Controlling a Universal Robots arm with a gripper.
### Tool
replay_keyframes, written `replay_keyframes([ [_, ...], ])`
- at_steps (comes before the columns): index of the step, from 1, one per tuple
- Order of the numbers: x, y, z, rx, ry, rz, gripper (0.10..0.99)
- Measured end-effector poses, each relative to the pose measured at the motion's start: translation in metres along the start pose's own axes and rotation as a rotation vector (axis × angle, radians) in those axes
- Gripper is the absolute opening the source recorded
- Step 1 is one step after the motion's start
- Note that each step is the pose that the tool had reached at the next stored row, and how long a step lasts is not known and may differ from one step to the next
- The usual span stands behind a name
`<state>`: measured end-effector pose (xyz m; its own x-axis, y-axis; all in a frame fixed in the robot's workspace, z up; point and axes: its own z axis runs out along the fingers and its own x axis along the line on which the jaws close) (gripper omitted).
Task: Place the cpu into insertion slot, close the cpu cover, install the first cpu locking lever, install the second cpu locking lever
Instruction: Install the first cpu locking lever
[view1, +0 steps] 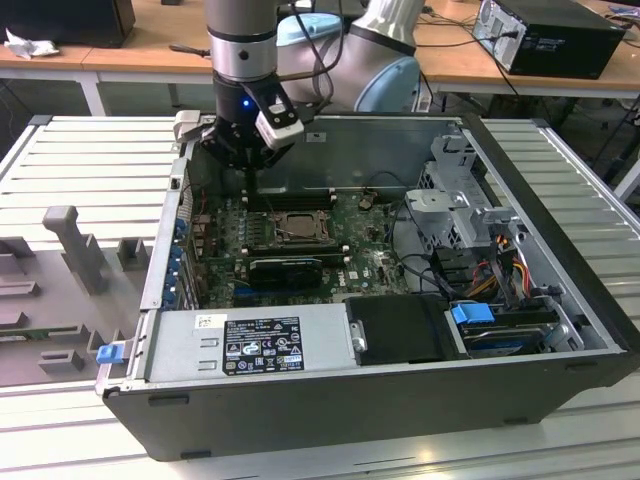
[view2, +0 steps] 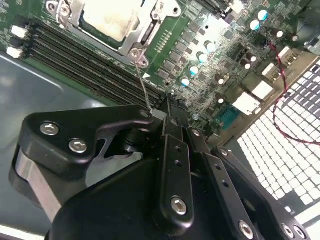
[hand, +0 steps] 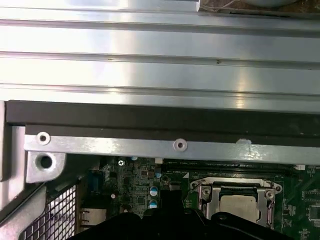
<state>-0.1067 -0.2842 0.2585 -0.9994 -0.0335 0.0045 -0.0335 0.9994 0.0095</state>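
Note:
The cpu (view2: 107, 20) lies flat in the insertion slot (view1: 272, 236) on the green board, pale face up. The silver cpu cover (view2: 150, 31) is down around it as a frame. Both wrist views show the chip (hand: 241, 206) under the cover (hand: 205, 196). A thin wire locking lever (view2: 142, 85) rises from the cover's corner up to my fingertips. My gripper (view2: 167, 114) is shut, with its tip touching the lever's free end. In the exterior view the gripper (view1: 250, 185) hangs over the board just behind the socket's left corner.
Long black memory slots (view2: 85, 65) run beside the socket. A black heatsink block (view1: 285, 270) lies in front of it. The case's metal wall (hand: 150, 145) and rear grille (view2: 280, 150) stand close to the gripper. A power supply (view1: 250, 345), drive cage (view1: 450, 200) and cables (view1: 500, 260) fill the exterior view's right and front.

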Motion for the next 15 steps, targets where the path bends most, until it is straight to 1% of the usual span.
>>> replay_keyframes([
  [3,-0.0117,-0.0004,-0.0001,0.000,0.0007,0.001,0.106],
  [6,-0.0155,-0.0008,-0.0001,0.000,0.0008,0.007,0.106],
  [10,-0.0286,-0.0013,0.0001,0.000,0.0007,0.011,0.106],
  [11,-0.0364,-0.0015,0.0002,0.000,0.0008,0.011,0.106],
  [13,-0.0439,-0.0018,0.0003,0.000,0.0008,0.011,0.106],
  [14,-0.0494,-0.0020,0.0004,0.000,0.0008,0.011,0.106],
  [15,-0.0532,-0.0021,0.0005,0.000,0.0008,0.011,0.106],
])
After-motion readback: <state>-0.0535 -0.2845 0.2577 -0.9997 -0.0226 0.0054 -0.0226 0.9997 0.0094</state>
